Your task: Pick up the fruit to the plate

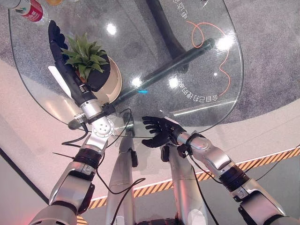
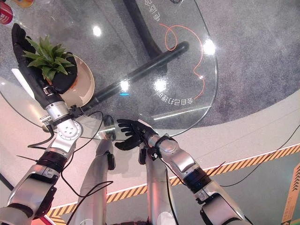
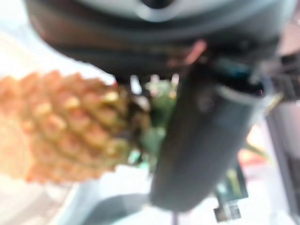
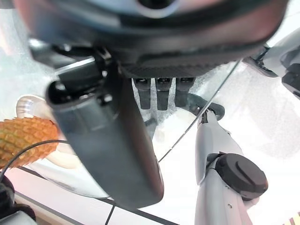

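Writing: mirrored white characters (image 1: 200, 97) on the glass tabletop (image 1: 154, 42), not legible.
Pineapple (image 1: 84, 55): over the cream plate (image 1: 114, 83), clasped by left hand (image 1: 65, 65).
Right hand (image 1: 159, 131): at tabletop's near edge, fingers spread, holding nothing.
Corner: red-labelled bottle (image 1: 29, 9).

surface: glass table (image 1: 197, 70) | on it: cream plate (image 1: 112, 84), red-labelled bottle (image 1: 29, 9)
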Controlling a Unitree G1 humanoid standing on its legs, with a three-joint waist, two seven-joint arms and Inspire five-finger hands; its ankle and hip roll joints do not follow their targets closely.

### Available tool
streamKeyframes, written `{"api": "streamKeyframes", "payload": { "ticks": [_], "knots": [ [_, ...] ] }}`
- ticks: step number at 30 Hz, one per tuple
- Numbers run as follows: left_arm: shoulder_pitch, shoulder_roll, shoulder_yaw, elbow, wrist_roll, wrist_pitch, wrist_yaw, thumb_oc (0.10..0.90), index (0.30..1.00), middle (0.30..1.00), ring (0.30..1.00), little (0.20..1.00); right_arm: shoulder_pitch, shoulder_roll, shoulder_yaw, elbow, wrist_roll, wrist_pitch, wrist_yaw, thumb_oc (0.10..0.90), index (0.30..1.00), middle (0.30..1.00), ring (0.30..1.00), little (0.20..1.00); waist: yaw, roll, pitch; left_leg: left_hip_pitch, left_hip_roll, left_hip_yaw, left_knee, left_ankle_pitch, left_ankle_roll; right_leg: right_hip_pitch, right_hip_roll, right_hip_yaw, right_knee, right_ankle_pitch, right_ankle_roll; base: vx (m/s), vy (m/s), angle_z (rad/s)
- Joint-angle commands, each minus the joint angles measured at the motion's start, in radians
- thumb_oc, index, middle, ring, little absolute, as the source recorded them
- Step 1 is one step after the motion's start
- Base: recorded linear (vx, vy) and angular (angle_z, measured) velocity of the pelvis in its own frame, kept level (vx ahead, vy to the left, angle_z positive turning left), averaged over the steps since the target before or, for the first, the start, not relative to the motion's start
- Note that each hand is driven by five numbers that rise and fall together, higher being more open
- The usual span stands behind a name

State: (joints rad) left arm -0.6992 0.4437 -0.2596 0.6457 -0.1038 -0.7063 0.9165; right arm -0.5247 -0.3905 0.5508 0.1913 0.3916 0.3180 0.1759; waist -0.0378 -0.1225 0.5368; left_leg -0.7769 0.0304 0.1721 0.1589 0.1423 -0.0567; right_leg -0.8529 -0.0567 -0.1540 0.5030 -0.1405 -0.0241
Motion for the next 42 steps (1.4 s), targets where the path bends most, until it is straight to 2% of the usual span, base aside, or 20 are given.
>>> {"api": "streamKeyframes", "payload": {
  "ticks": [1,8,12,19,24,34,42],
  "knots": [
    [0.025,0.012,0.026,-0.077,-0.012,-0.081,-0.037,0.800,0.900,0.900,0.900,0.900,0.078,-0.003,-0.019,-0.104,-0.016,-0.044,0.070,0.800,0.900,0.900,0.900,0.900,-0.015,0.027,-0.017,0.041,-0.053,-0.003,0.128,-0.099,0.028,0.095,-0.006,-0.051,-0.264,0.250,0.071,0.00,-0.066,0.01],
    [0.090,0.018,0.055,-0.086,-0.052,-0.086,-0.080,0.800,0.900,0.900,0.900,0.900,0.106,-0.008,-0.036,-0.105,-0.023,-0.068,0.086,0.800,0.900,0.900,0.900,0.900,0.003,0.035,-0.017,0.068,-0.044,-0.015,0.136,-0.103,0.024,0.123,-0.017,-0.068,-0.245,0.231,0.069,0.01,-0.079,0.05],
    [0.119,0.022,0.069,-0.089,-0.094,-0.081,-0.131,0.800,0.900,0.900,0.900,0.900,0.104,-0.006,-0.043,-0.102,-0.029,-0.061,0.082,0.800,0.900,0.900,0.900,0.900,0.011,0.038,-0.017,0.085,-0.039,-0.020,0.139,-0.104,0.023,0.140,-0.018,-0.072,-0.238,0.221,0.067,0.01,-0.064,0.03],
    [0.167,0.030,0.087,-0.099,-0.141,-0.047,-0.202,0.800,0.900,0.900,0.900,0.900,0.119,-0.019,-0.060,-0.101,-0.030,-0.083,0.098,0.800,0.900,0.900,0.900,0.900,0.021,0.042,-0.017,0.120,-0.027,-0.023,0.140,-0.105,0.020,0.176,-0.023,-0.077,-0.229,0.208,0.068,0.02,-0.044,0.00],
    [0.201,0.029,0.098,-0.101,-0.208,-0.035,-0.278,0.800,0.900,0.900,0.900,0.900,0.129,-0.019,-0.065,-0.103,-0.030,-0.086,0.101,0.800,0.900,0.900,0.900,0.900,0.025,0.049,-0.017,0.142,-0.021,-0.020,0.150,-0.109,0.021,0.201,-0.028,-0.081,-0.221,0.197,0.067,0.00,-0.007,0.00],
    [0.289,0.013,0.109,-0.120,-0.342,0.007,-0.496,0.800,0.900,0.900,0.900,0.900,0.166,-0.032,-0.086,-0.112,-0.027,-0.096,0.118,0.800,0.900,0.900,0.900,0.900,0.032,0.072,-0.017,0.188,-0.012,-0.003,0.162,-0.117,0.029,0.251,-0.038,-0.085,-0.207,0.176,0.063,0.01,0.000,0.00],
    [0.323,0.006,0.097,-0.156,-0.366,0.046,-0.548,0.800,0.900,0.900,0.900,0.900,0.182,-0.040,-0.089,-0.125,-0.026,-0.092,0.119,0.800,0.900,0.900,0.900,0.900,0.029,0.084,-0.017,0.193,-0.009,0.003,0.174,-0.122,0.032,0.258,-0.040,-0.080,-0.199,0.169,0.058,0.00,0.000,-0.01]
  ]
}}
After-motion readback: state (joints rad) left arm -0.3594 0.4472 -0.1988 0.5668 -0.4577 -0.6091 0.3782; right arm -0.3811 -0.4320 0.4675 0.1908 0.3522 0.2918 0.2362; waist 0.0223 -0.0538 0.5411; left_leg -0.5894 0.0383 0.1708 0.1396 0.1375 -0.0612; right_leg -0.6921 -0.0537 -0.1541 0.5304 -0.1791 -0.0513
